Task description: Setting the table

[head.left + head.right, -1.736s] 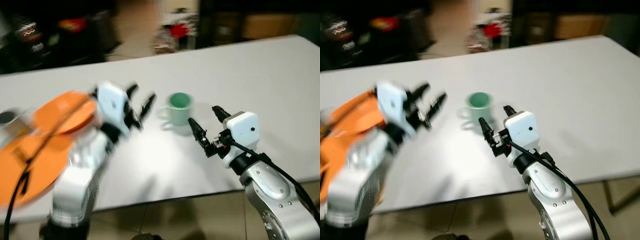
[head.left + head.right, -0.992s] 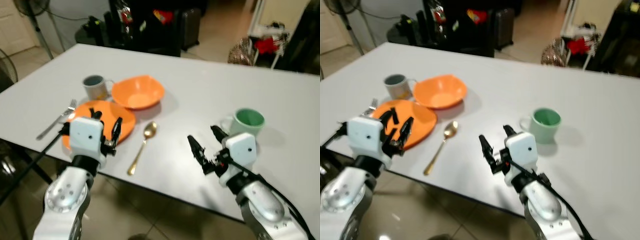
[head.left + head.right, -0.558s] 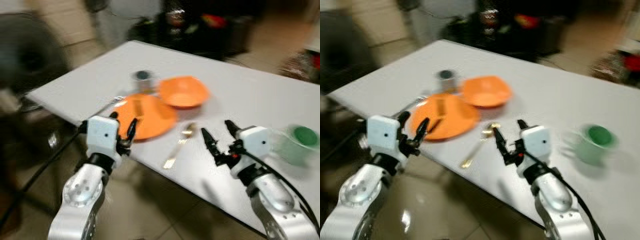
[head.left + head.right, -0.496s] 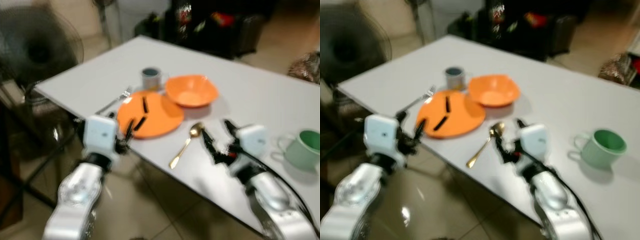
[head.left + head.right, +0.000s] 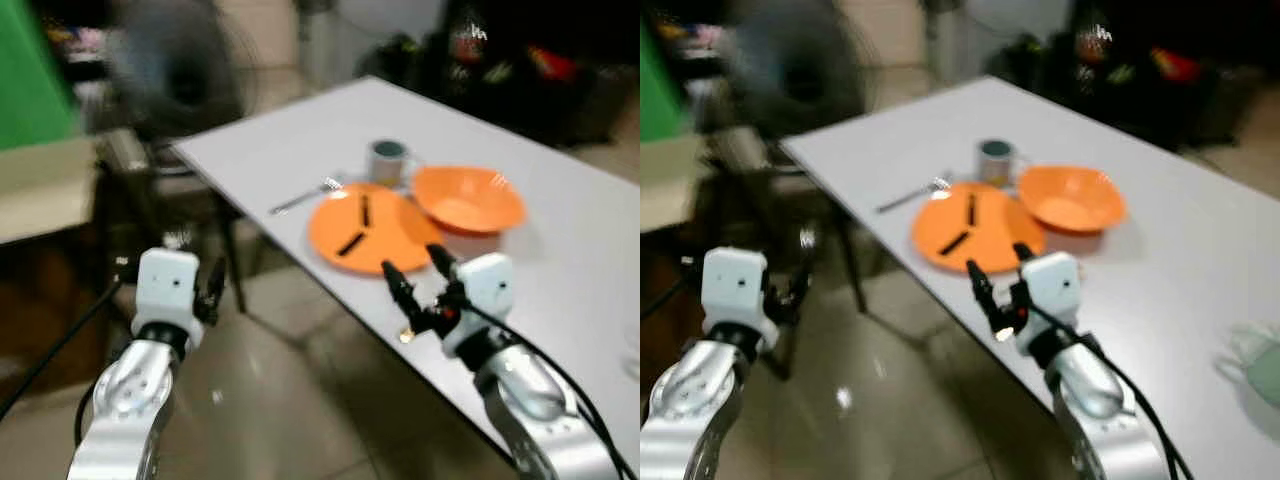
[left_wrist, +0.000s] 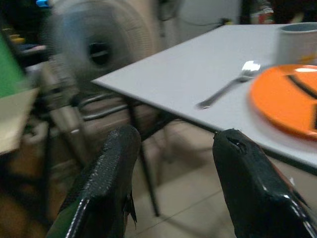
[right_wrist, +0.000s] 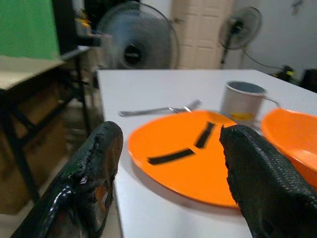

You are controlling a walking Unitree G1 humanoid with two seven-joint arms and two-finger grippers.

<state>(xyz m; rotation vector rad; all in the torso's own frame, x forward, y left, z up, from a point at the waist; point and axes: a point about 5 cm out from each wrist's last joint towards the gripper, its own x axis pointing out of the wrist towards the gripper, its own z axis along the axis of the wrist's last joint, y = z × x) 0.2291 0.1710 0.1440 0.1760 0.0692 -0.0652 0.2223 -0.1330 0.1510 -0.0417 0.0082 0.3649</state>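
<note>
An orange plate [image 5: 370, 228] with two black stripes lies near the white table's [image 5: 300, 130] left end. Beside it are an orange bowl [image 5: 468, 198], a grey mug [image 5: 388, 158] and a fork [image 5: 305, 196]. My right gripper [image 5: 415, 278] hovers open and empty over the table's near edge, just short of the plate [image 7: 188, 158]. A gold spoon [image 5: 1002, 333] glints behind it, mostly hidden. My left gripper [image 6: 176, 136] is open and empty, held over the floor left of the table corner. A blurred green mug [image 5: 1265, 365] sits at the far right.
A standing fan [image 5: 175, 70] is beyond the table's left end, with dark chair or table legs [image 5: 215, 250] under the corner. A wooden surface [image 5: 40, 180] and a green panel [image 5: 30, 70] are at the far left. Tiled floor [image 5: 270, 400] lies below.
The camera has swung left, so the table's left end, fan and floor come into view and the green mug slides to the right edge. Both grippers stay open and empty.
</note>
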